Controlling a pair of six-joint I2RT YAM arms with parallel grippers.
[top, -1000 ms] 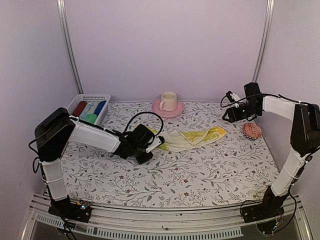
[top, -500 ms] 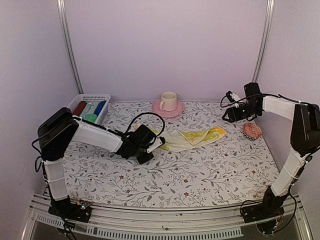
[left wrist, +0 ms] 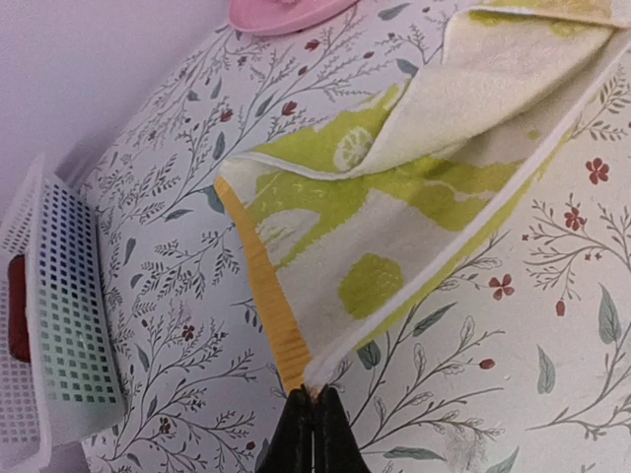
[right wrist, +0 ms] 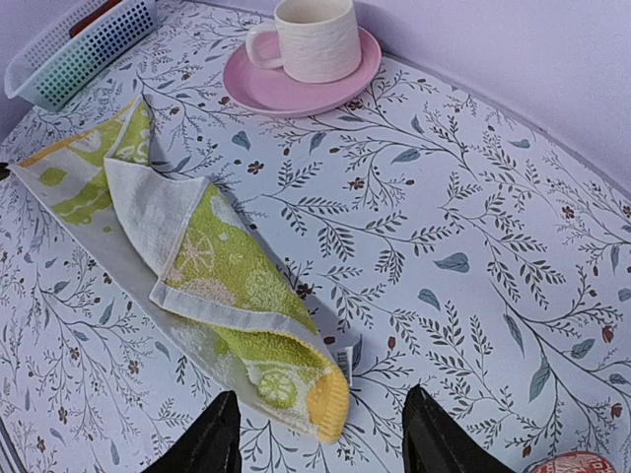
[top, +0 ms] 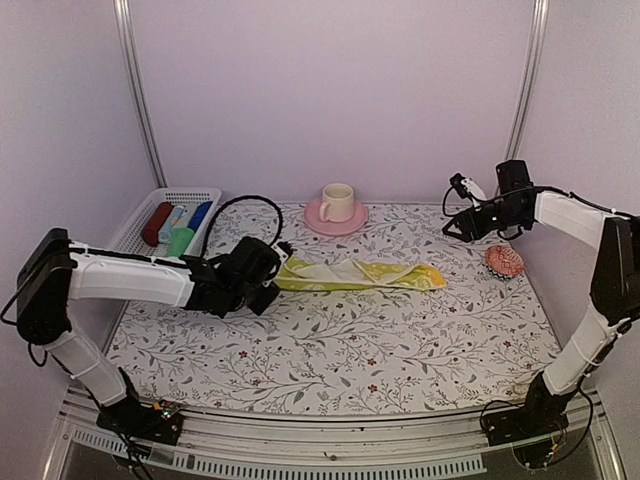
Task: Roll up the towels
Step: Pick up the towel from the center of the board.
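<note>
The pale yellow towel (top: 360, 274) with green lemon prints lies stretched in a long folded strip across the middle of the table. My left gripper (top: 274, 277) is shut on its left corner; in the left wrist view the towel (left wrist: 424, 187) fans away from the pinched tip of that gripper (left wrist: 314, 396). My right gripper (top: 457, 226) hangs open above the towel's right end, and in its view the yellow hem of the towel (right wrist: 197, 266) lies between the spread fingers of the gripper (right wrist: 321, 396), untouched. A bright green cloth roll (top: 181, 240) lies in the basket.
A white basket (top: 150, 205) with dark red and blue rolls stands at the back left, also in the left wrist view (left wrist: 39, 325). A pink saucer with a cream cup (top: 336, 205) stands at the back centre. A small pink patterned object (top: 504, 261) lies at the right edge.
My left gripper closed on the towel's left corner and pulled it leftward, lifting the corner and shifting the towel slightly. The right gripper shifted only slightly.
</note>
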